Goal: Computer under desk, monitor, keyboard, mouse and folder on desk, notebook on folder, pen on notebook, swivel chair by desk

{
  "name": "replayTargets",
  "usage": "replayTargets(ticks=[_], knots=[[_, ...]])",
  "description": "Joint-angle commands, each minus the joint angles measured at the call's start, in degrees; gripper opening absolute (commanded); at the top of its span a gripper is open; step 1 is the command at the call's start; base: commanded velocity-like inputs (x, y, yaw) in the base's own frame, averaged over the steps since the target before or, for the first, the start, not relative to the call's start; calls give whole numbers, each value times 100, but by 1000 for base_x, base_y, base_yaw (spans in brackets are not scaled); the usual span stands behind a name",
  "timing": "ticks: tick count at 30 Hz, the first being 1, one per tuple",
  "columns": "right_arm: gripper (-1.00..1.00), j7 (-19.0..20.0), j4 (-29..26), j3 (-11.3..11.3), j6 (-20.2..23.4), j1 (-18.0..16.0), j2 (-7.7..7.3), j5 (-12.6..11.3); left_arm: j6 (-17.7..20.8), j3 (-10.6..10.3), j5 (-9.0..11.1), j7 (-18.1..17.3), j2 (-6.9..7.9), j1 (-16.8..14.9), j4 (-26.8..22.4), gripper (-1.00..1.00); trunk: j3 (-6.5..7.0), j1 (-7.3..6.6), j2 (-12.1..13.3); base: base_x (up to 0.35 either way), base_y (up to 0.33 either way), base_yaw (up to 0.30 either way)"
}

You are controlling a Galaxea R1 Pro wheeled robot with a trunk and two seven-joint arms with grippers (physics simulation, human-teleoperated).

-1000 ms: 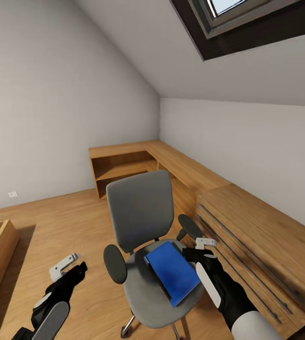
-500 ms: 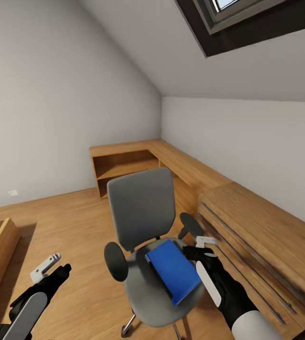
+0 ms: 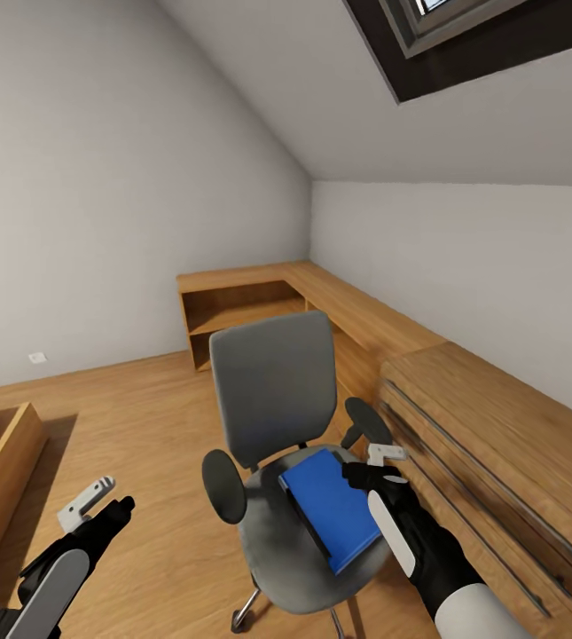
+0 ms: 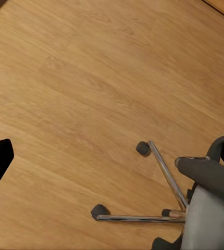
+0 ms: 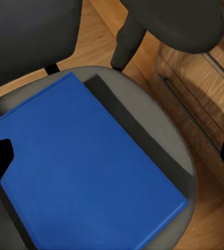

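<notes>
Since a moment ago my view has swung slightly; my arms have barely shifted. The folder [image 3: 333, 507] lies flat on the swivel chair [image 3: 278, 424], long axis running from backrest to front edge. My right claw [image 3: 377, 459] hovers wide open over it, gripping nothing; my left claw [image 3: 90, 501] I cannot tell.

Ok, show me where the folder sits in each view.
Head view: the folder lies on the chair seat, low and right of centre, by the right gripper.
Left wrist view: not in the picture; the seat and chrome base are.
Right wrist view: the folder covers the middle.
Shared landmark: the grey seat.
</notes>
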Motion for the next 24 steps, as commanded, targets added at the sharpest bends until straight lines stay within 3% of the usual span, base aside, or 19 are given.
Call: replayTargets(ticks=[1,3,5,9,12,15,18,21,24], knots=[[100,-42,-8,16,13,-4,-7,-56,19,-9,15,38,8,-5,-9,100,-25,23,-45,0,0,0],[100,-28,2,21,6,-4,-8,-49,19,-9,11,38,9,-5,-15,100,-61,67,-126,0,0,0],[100,-16,32,10,-266,-6,-13,-42,25,-10,5,38,9,-5,-25,100,-96,110,-206,0,0,0],[100,-7,100,-84,-445,-38,-125,-60,27,-10,3,38,9,-5,-35,100,-168,198,-366,0,0,0],[100,90,504,-221,-506,-304,-227,-83,28,-3,-2,38,14,-5,-45,100,-222,264,-487,0,0,0],[100,470,1413,-427,-713,-1000,-315,-97,28,5,-5,38,17,-5,-50,100,-276,330,-607,0,0,0],[100,1193,3039,-632,-1320,-1870,-445,-98,28,6,-5,40,18,-5,-51,100,-330,396,-727,0,0,0],[100,1641,3998,-693,-1864,-2330,-593,-122,28,6,-11,40,18,-5,-51,100,-384,462,-847,0,0,0],[100,1985,4344,-778,-2081,-2491,-659,-333,28,5,-13,44,18,-5,-52,100,-438,528,-968,0,0,0]])
